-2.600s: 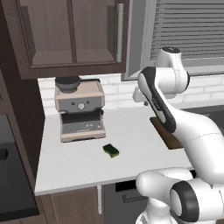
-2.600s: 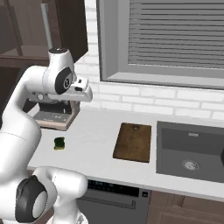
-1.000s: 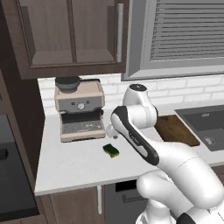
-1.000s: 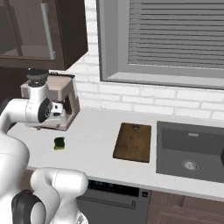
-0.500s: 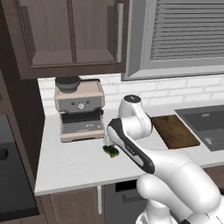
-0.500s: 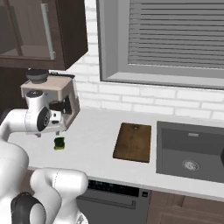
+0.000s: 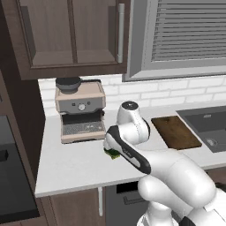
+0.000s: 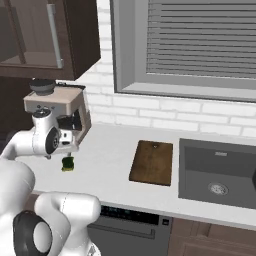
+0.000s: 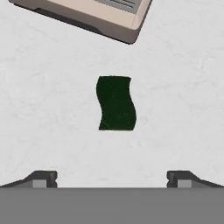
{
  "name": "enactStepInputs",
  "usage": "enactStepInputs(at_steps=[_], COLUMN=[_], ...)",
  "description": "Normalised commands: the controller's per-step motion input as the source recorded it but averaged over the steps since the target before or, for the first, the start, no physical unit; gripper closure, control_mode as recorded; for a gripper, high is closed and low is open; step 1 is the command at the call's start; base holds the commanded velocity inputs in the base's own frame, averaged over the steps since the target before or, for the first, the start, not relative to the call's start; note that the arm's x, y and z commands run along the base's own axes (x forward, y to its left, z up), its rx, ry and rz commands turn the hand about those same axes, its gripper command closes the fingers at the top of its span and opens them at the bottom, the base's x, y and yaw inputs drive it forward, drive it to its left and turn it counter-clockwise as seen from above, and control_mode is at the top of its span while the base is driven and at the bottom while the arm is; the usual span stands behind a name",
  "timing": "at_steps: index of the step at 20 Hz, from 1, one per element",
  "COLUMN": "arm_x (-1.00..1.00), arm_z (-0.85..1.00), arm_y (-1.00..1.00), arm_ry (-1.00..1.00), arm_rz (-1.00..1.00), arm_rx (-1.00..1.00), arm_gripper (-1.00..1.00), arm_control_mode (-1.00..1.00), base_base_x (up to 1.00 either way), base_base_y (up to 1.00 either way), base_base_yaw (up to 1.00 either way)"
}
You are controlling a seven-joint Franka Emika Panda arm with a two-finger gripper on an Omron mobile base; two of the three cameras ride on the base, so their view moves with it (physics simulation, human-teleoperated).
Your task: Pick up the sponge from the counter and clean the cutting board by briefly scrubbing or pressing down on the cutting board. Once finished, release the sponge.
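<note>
Sponge (image 9: pixel 116 103) flat on counter (image 9: pixel 52 109), long axis toward coffee machine (image 9: pixel 105 15)

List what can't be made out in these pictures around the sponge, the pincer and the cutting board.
- Sponge, left base view: mostly hidden behind the arm; a green and yellow sliver shows.
- Sponge's yellow layer, hand view: hidden under the green top, seen from straight above.
- Pincer, hand view: open, only the two fingertips rise above the bottom band.
- Cutting board, right base view: any dirt on it is too small to tell.
</note>
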Motion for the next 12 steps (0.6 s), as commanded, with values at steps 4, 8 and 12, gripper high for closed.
enactStepInputs(at_steps=[4, 8, 12], arm_x=[0.33, 0.24, 0.11], arm_z=[-0.29, -0.31, -0.29], arm_y=[0.0, 0.0, 0.04], arm_ry=[0.0, 0.0, 0.0], arm_rz=[0.0, 0.0, 0.0], arm_rx=[0.0, 0.0, 0.0], arm_gripper=[-1.0, -1.0, -1.0], arm_control_mode=[-1.0, -1.0, -1.0], base_base_x=[0.0, 0.0, 0.0], base_base_y=[0.0, 0.0, 0.0], base_base_yaw=[0.0, 0.0, 0.0])
